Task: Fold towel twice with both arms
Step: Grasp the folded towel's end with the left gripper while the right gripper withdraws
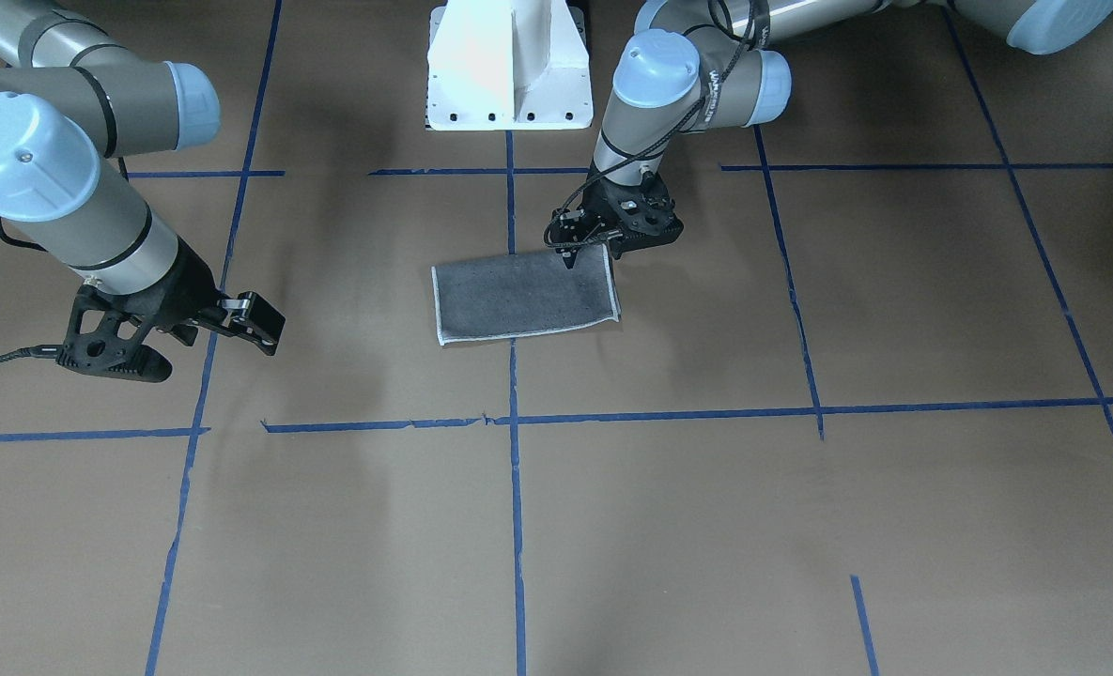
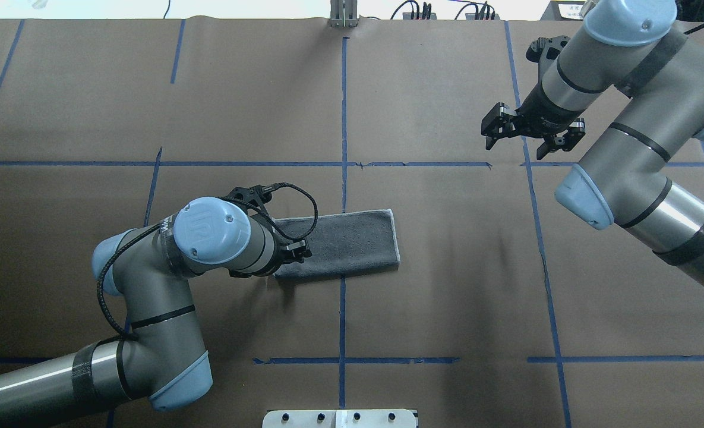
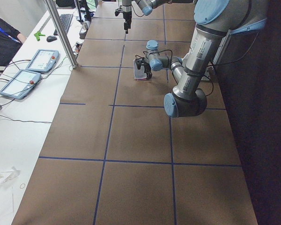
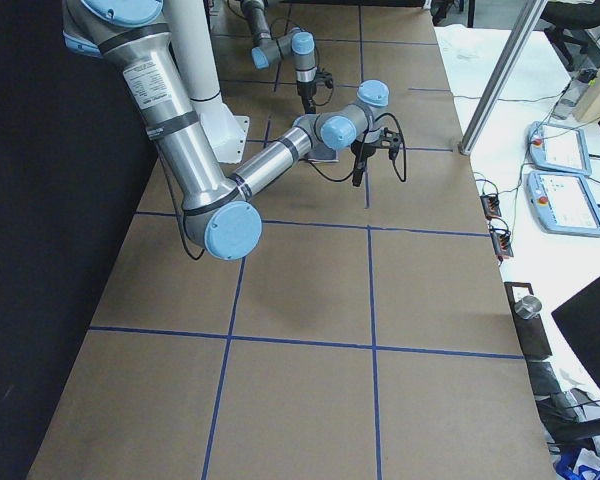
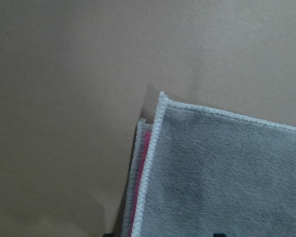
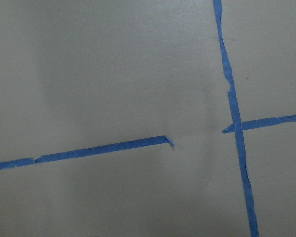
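The towel [image 1: 523,296] lies flat on the brown table, folded into a strip with its dark grey face up. It also shows in the overhead view [image 2: 352,241]. In the left wrist view the towel [image 5: 222,173] shows a thin pink-red layer and whitish border at one corner. My left gripper [image 1: 582,246] is low over the towel's end nearest the left arm [image 2: 292,252]. Its jaws look open, with only the tips showing in the wrist view. My right gripper [image 2: 515,148] is open and empty, raised far off to the right, away from the towel [image 1: 260,324].
The white pedestal base [image 1: 509,66] stands at the robot's edge of the table. Blue tape lines [image 6: 234,113] cross the brown surface. Control tablets [image 3: 25,75] and an operator sit beyond the far edge.
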{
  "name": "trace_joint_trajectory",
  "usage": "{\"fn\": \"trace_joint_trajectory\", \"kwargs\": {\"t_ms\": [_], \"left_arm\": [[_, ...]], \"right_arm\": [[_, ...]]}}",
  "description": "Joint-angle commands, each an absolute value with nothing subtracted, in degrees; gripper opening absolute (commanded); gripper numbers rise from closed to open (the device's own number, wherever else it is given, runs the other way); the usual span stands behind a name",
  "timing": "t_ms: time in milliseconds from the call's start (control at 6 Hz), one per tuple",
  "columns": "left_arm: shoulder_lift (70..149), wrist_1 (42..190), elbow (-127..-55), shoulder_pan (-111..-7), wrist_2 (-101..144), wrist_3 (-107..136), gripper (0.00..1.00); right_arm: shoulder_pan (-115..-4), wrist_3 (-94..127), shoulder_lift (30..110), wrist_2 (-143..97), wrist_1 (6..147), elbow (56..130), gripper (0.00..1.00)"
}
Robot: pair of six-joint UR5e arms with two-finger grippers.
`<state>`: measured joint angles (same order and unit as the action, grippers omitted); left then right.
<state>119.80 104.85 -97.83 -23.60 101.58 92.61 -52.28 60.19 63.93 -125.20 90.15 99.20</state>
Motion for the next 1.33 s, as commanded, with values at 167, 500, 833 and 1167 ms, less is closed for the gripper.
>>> {"fn": "trace_joint_trajectory", "kwargs": {"t_ms": [167,500,833,1167], "left_arm": [[119.5,104.9,-97.8,-23.5,101.8,92.7,0.66],[119.5,104.9,-97.8,-23.4,102.0,92.7,0.57],[119.5,104.9,-97.7,-23.3,102.1,92.6,0.34],[119.6,104.4,-98.1,-23.0,102.2,92.5,0.04]], "right_arm": [[-52.3,60.2,64.0,-124.8,90.1,99.5,1.00],[-52.1,60.2,64.0,-124.7,90.1,99.8,1.00],[-51.9,60.3,64.0,-124.6,90.1,99.8,1.00],[-51.7,60.3,63.9,-124.6,90.1,99.8,1.00]]}}
